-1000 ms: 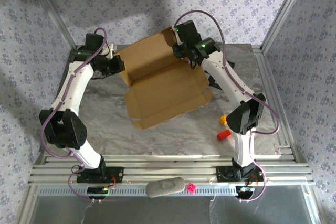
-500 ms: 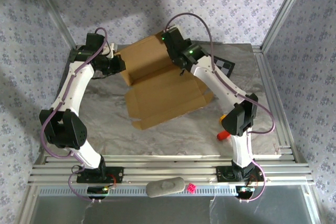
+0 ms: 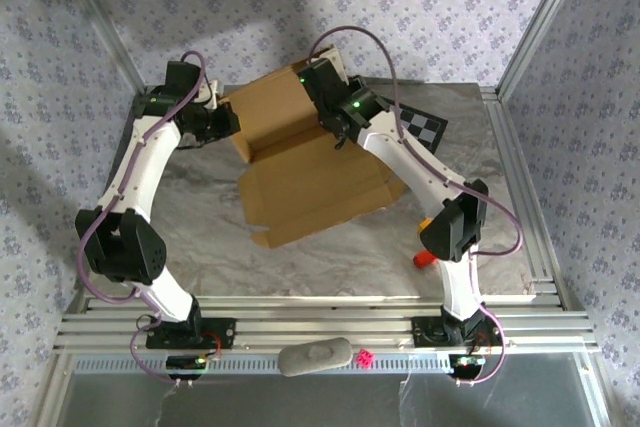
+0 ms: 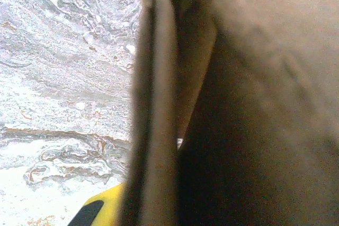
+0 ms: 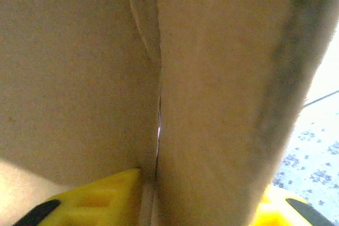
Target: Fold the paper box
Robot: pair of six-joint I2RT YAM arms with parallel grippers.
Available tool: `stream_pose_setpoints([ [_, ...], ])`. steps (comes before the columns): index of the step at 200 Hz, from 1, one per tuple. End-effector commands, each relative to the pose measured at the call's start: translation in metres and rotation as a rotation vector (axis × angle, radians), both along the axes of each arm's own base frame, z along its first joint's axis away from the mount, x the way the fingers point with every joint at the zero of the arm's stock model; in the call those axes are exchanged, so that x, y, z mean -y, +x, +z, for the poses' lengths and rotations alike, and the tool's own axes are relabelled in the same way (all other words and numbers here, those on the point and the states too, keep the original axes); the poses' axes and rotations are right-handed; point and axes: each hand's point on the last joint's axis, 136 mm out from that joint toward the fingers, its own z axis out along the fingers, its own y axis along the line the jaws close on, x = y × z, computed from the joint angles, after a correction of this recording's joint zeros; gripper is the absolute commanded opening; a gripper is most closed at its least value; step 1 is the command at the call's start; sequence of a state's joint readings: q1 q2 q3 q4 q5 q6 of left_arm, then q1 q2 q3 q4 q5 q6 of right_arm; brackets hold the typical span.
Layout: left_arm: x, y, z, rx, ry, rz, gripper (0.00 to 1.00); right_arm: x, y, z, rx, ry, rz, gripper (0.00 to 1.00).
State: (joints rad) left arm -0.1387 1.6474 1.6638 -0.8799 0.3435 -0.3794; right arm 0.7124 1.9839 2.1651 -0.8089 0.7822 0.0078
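Holding the paper box [image 3: 310, 182] by its raised back panel, my left tool [image 3: 222, 123] is clamped shut on the panel's left edge. My right tool [image 3: 338, 133] straddles the panel's right side, cardboard between its jaws, but I cannot tell whether it pinches. If it is loose, the panel could flop back or twist, dragging the flat base across the worktop [image 3: 300, 257].

Brown paper box [image 3: 300, 182], black-and-white checkered board [image 3: 427, 128]
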Motion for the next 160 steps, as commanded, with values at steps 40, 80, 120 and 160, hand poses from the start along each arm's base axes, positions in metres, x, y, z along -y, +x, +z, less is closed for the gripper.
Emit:
stream_pose_setpoints([
  [40,0.007,0.003,0.008,0.007,-0.025,-0.009,0.00,0.005,-0.031,0.073,0.008,0.371,0.185,0.57],
  [80,0.008,0.006,0.011,0.010,-0.027,-0.011,0.00,0.013,-0.026,0.078,0.002,0.432,0.196,0.61],
  [120,0.009,0.008,0.011,0.010,-0.028,-0.016,0.00,0.008,-0.014,0.069,-0.012,0.391,0.197,0.60],
  [160,0.009,0.008,0.011,0.007,-0.025,-0.016,0.00,0.010,-0.003,0.053,-0.002,0.255,0.126,0.42],
])
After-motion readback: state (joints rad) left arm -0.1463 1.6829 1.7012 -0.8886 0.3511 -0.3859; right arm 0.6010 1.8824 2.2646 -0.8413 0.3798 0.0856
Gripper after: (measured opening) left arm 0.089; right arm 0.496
